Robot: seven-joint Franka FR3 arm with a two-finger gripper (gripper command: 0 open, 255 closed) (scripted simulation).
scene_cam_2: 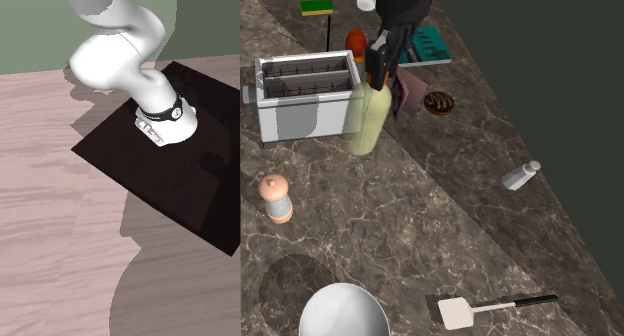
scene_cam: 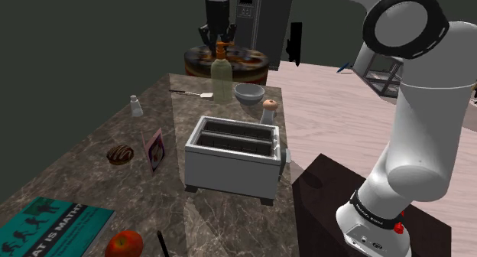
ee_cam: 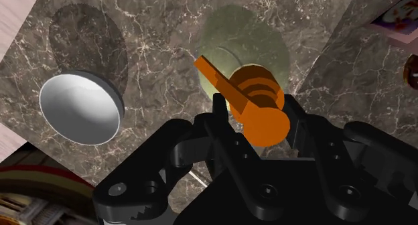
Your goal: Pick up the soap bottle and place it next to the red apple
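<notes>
Dark marble counter [scene_cam_2: 420,234], gripper [scene_cam_2: 378,72] clasping soap bottle [scene_cam_2: 366,119] by its orange pump, grey bowl [ee_cam: 80,106] near

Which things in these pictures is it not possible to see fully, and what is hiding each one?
- Red apple: shoulder view, lower part cut off by the bottom edge.
- Book: shoulder view, the title's beginning cut off by the bottom edge.
- Bowl: second exterior view, partly cut off by the bottom edge.
- Soap bottle: wrist view, its orange pump hides the middle of its body.
</notes>
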